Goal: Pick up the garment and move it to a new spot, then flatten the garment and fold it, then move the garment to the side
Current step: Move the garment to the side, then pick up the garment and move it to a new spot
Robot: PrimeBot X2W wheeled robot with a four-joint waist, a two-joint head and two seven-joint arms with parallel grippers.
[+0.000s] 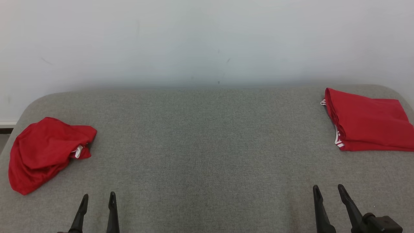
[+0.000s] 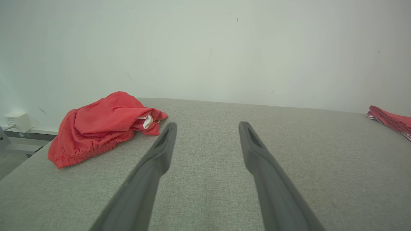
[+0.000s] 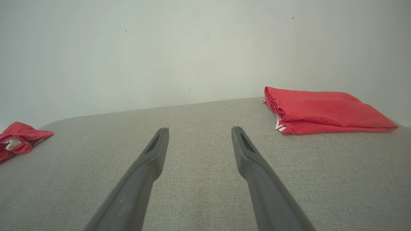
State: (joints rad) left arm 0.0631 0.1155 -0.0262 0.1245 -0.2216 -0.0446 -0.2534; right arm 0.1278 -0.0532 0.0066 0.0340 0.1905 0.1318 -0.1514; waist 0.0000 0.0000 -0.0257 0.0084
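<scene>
A crumpled red garment (image 1: 45,152) lies at the left edge of the grey table (image 1: 207,145), with a bit of white lining showing. The left wrist view has this garment (image 2: 102,126) ahead and to the left of the fingers. My left gripper (image 1: 98,195) stands open near the front edge, to the right of the heap and apart from it, nothing between its fingers. My right gripper (image 1: 328,188) is open and empty at the front right. In the right wrist view the crumpled garment (image 3: 19,139) sits at the far left.
A folded red garment with white stripes (image 1: 367,121) lies at the table's back right corner, also seen as a folded red garment (image 3: 321,110) ahead and right of the right fingers. A white wall (image 1: 207,42) runs behind the table. A white socket box (image 2: 13,122) sits beyond the left edge.
</scene>
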